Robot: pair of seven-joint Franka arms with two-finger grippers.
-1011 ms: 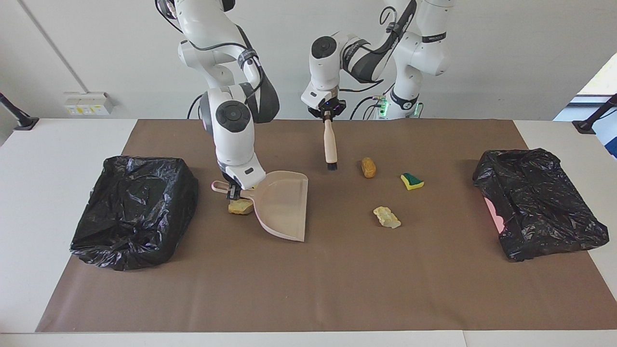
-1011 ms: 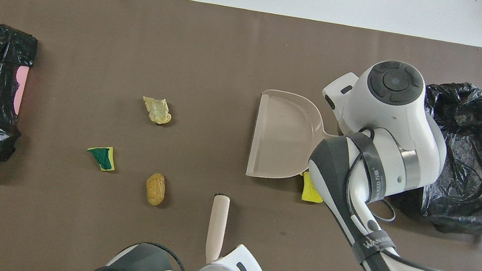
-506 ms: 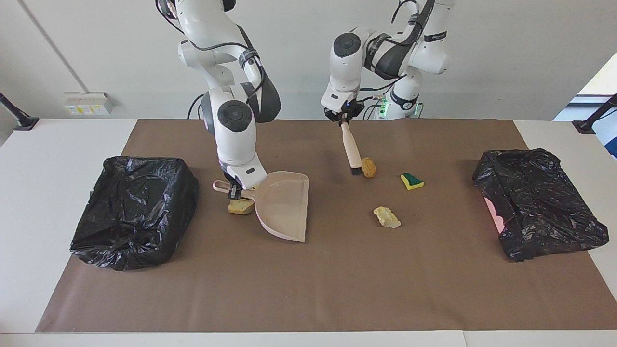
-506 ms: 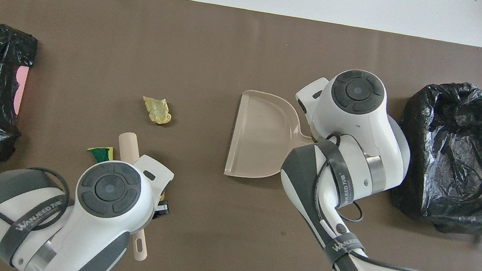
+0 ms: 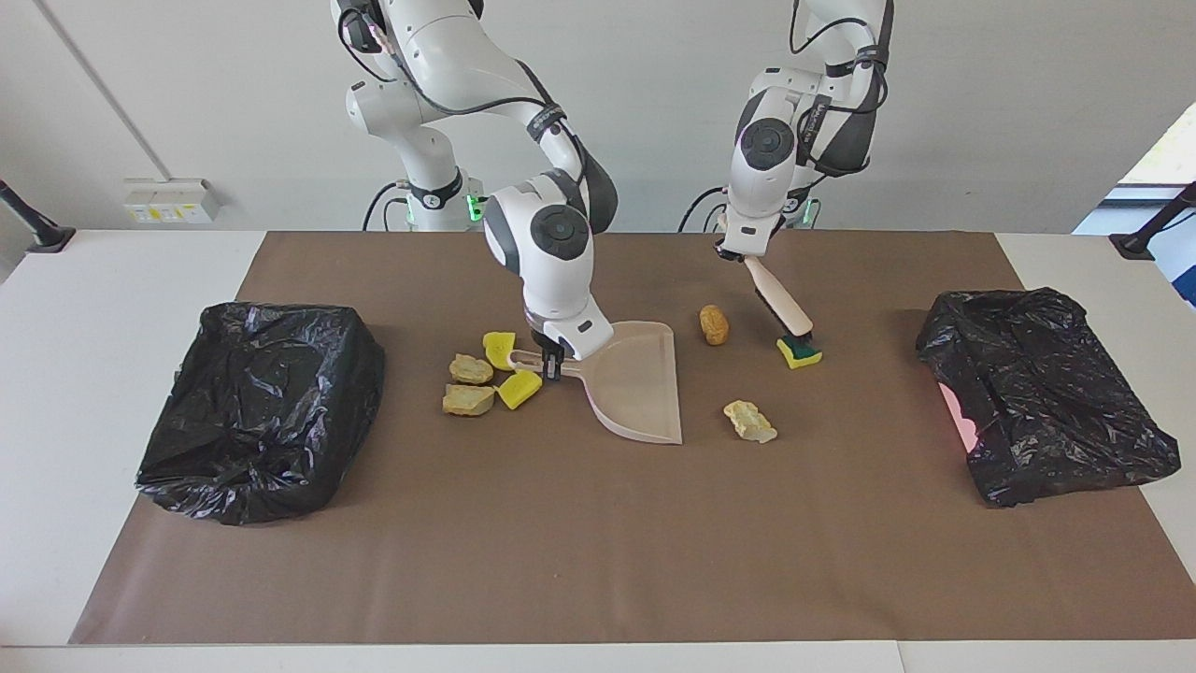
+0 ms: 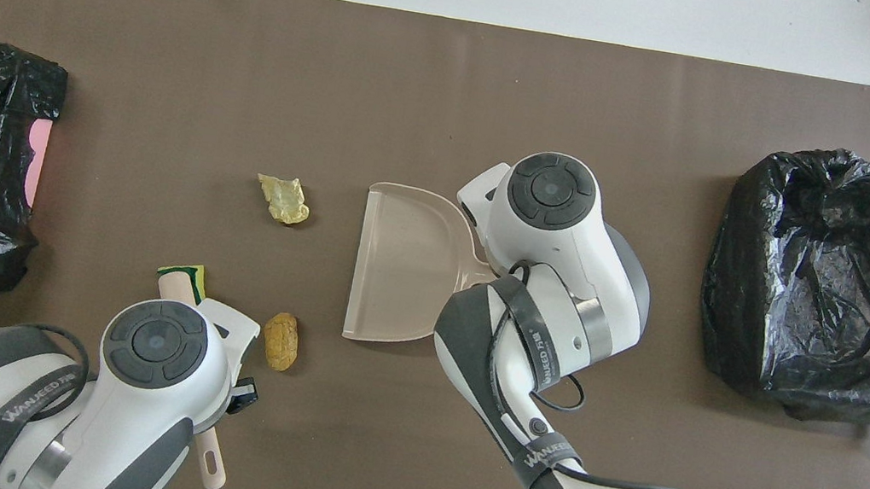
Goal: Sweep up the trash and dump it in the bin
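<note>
Facing view: right gripper (image 5: pixel 554 360) clamped on the handle of the pink dustpan (image 5: pixel 633 393), which has slid toward the left arm's end of the worktop (image 5: pixel 112 271) in the last second, uncovering four scraps (image 5: pixel 484 375) by its handle, two tan and two yellow. Its open mouth points at the tan foam lump (image 5: pixel 749 421); its long axis runs across the worktop. Left gripper (image 5: pixel 738 254) holds the wooden brush (image 5: pixel 781 305), which has swung from the brown oval lump (image 5: pixel 714 324) to the green-backed sponge (image 5: pixel 798 351), bristles touching it, handle slanting up toward the robots. Likely the sweep toward the pan starts now.

Overhead view: both grippers hidden under the wrists. Dustpan (image 6: pixel 400 276) mouth faces the foam lump (image 6: pixel 284 199); brown lump (image 6: pixel 281 341) lies nearer the robots. Black bagged bins (image 6: pixel 830 282) sit at both ends.
</note>
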